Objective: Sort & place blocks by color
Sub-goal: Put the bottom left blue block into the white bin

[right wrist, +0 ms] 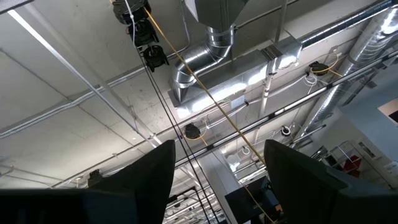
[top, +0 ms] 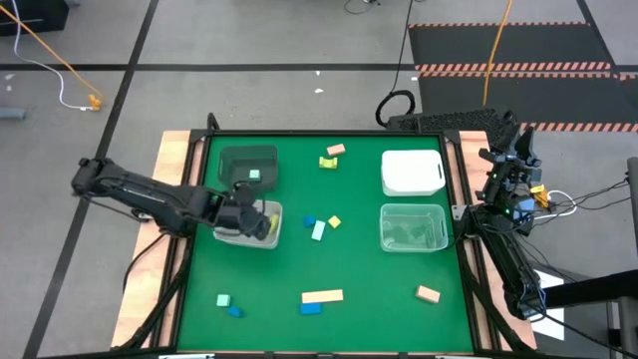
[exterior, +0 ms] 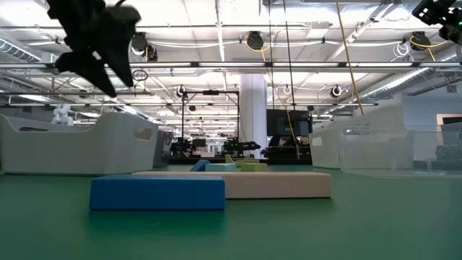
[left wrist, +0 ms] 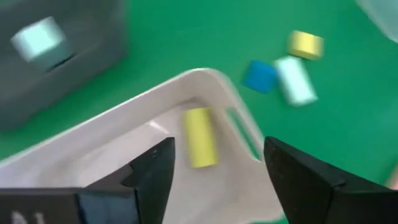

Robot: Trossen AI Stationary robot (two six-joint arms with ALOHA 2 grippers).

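My left gripper (left wrist: 214,171) (top: 261,221) is open and hovers above the left light grey bin (top: 235,234) (left wrist: 124,124). A yellow-green block (left wrist: 200,137) (top: 272,221) lies on the floor of that bin, below and between the fingers, untouched. A mint block (top: 254,176) (left wrist: 37,38) sits in the dark grey bin (top: 247,160). Beside the bin on the mat lie a blue (left wrist: 259,76), a mint (left wrist: 296,81) and a yellow (left wrist: 305,44) block. My right gripper (right wrist: 217,180) is open and points up at the ceiling, with its arm (top: 508,184) off the table's right edge.
The white bin (top: 412,172) and a clear bin (top: 412,227) stand on the right of the green mat. A yellow and tan pair (top: 332,156) lies at the far side. Near the front edge are a tan bar (top: 322,295) (exterior: 274,184), blue blocks (top: 311,308) (exterior: 157,192), a mint block (top: 223,299) and a tan block (top: 428,293).
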